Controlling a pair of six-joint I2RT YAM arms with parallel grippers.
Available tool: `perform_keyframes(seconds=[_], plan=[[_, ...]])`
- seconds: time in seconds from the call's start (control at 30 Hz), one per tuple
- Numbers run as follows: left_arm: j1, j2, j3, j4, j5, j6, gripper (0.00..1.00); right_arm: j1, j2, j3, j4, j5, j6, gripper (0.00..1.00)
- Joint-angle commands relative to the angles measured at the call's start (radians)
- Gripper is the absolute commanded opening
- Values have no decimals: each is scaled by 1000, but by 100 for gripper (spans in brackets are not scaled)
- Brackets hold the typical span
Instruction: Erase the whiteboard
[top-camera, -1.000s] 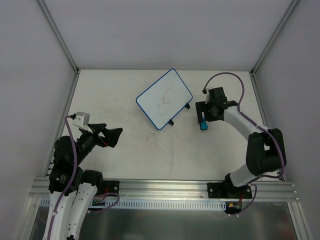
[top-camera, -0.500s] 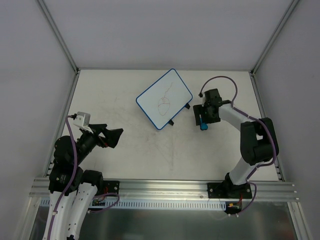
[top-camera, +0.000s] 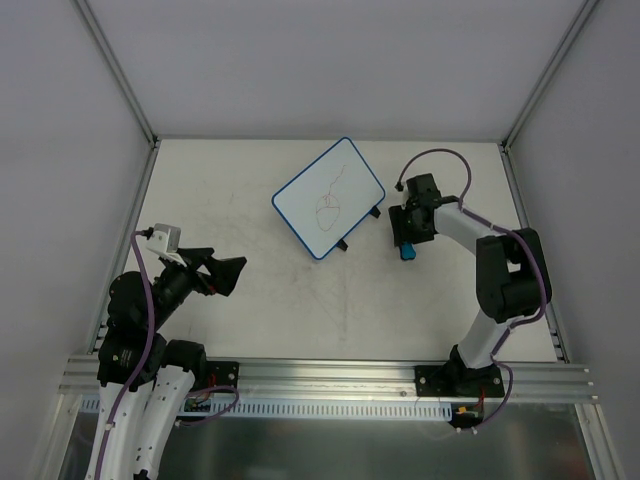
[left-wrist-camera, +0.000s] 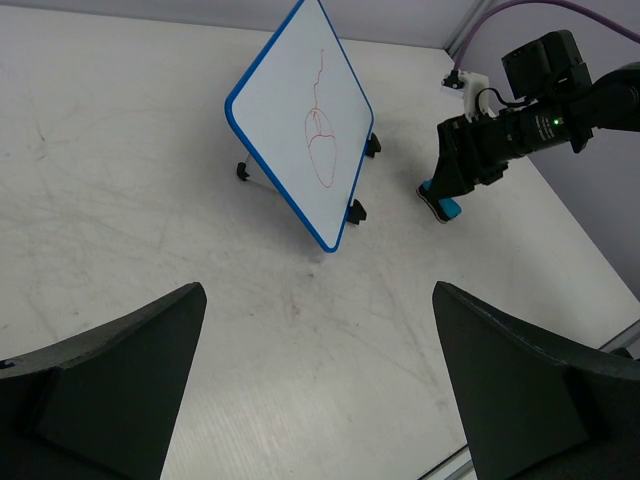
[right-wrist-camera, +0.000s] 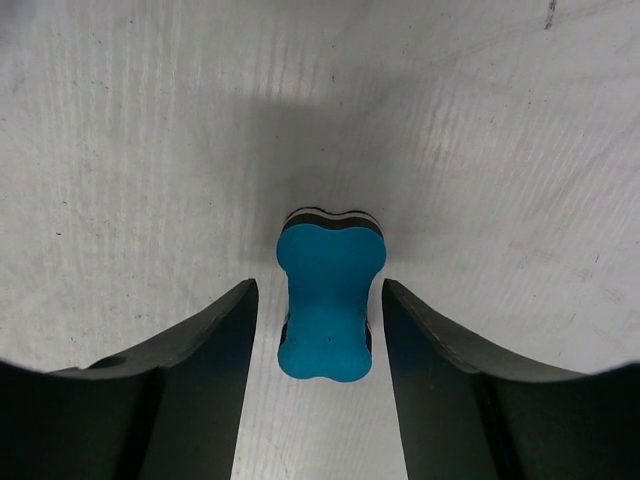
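The whiteboard (top-camera: 328, 198) stands tilted on small black feet at the middle back of the table, blue-rimmed, with a red scribble on it; the left wrist view shows the whiteboard (left-wrist-camera: 305, 130) too. A small blue eraser (right-wrist-camera: 328, 300) lies flat on the table to its right. My right gripper (right-wrist-camera: 320, 292) is down over the eraser (top-camera: 407, 252), one finger on each side, with a narrow gap left on both sides. My left gripper (left-wrist-camera: 318, 292) hangs wide open over bare table at the near left, holding nothing.
The right arm (left-wrist-camera: 540, 110) reaches in from the right side of the table. Grey walls and a metal frame (top-camera: 120, 70) close in the table (top-camera: 250, 300) on three sides.
My right gripper has shifted slightly left and down over the eraser, and its fingers have drawn much closer together around it. The left arm and the whiteboard have not moved.
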Motion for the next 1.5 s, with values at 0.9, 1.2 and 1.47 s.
perform_keyframes(seconds=[0.9,1.2,1.47], plan=[[1,0,3,21,21,22,99,-2,62,93,-93,72,6,33],[1,22,13,21,20,8,99,-2,7,82,-90,57,29,11],[1,167,38,26,-26,-76,99,-1,-147,65,-81,-45,42,0]])
